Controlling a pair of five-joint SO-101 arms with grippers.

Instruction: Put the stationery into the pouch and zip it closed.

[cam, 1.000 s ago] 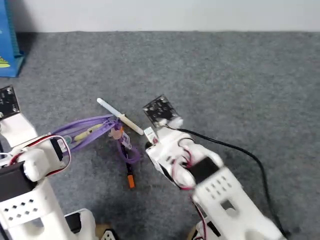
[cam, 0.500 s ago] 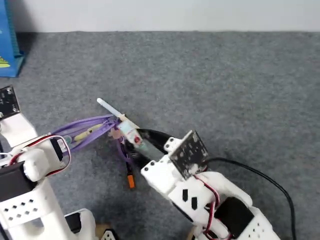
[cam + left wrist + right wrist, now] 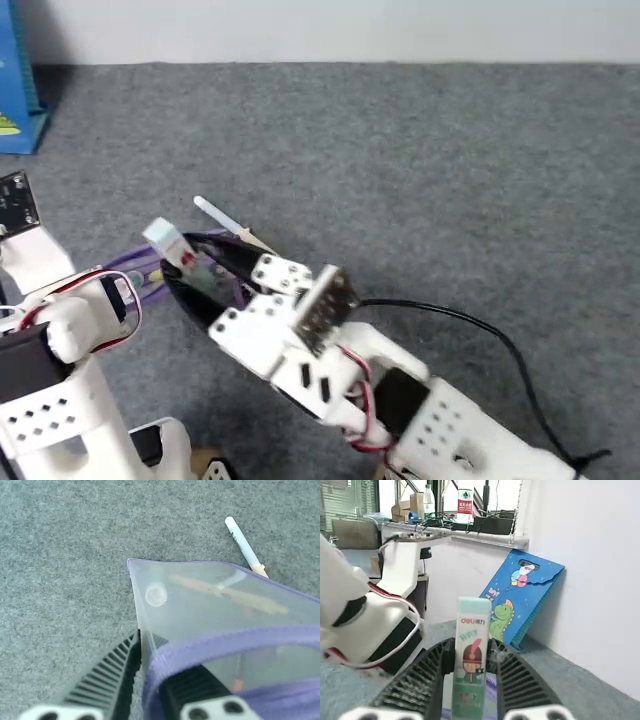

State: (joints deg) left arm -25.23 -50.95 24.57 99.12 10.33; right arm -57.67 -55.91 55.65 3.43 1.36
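Right gripper point(image 3: 470, 650) clamped on eraser point(image 3: 472, 622); looks light, stiff; hold flat sides; left gripper point(image 3: 150, 677) pinching pouch point(image 3: 215, 605) rim; probably soft, floppy, slippery.

- The high camera hangs over the grey felt table top point(image 3: 450, 150) and looks down, with the arm bases at its near edge and the pale wall far off.
- The left wrist camera points steeply down, tight on the translucent purple-trimmed zip pouch point(image 3: 215, 610). The slim white pen with a beige cap point(image 3: 245, 547) shows from above too.
- The right wrist camera faces level. The blue cartoon-dinosaur paper bag point(image 3: 520, 600) also sits at the high view's left edge.
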